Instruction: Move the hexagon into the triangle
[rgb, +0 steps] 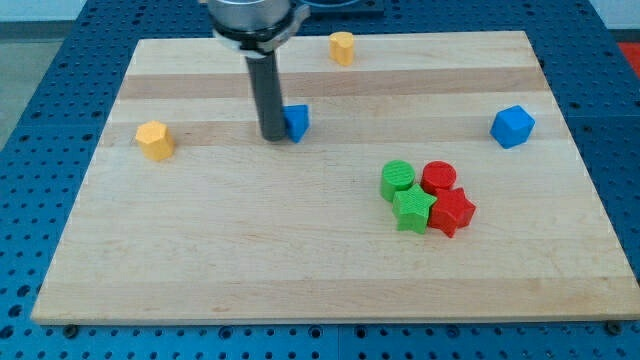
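Observation:
My tip (272, 136) rests on the board right against the left side of a small blue triangle block (297, 121), a little above the board's middle. A yellow hexagon-like block (155, 140) lies far to the view's left, well apart from the tip and the triangle. A second yellow block (342, 47), whose shape is hard to make out, sits near the board's top edge, right of the rod.
A blue cube (512, 126) lies at the right. A tight cluster sits right of centre: a green cylinder (398, 179), a red cylinder (438, 177), a green star (412, 211) and a red star (453, 212). The wooden board (200, 260) ends on all sides in blue table.

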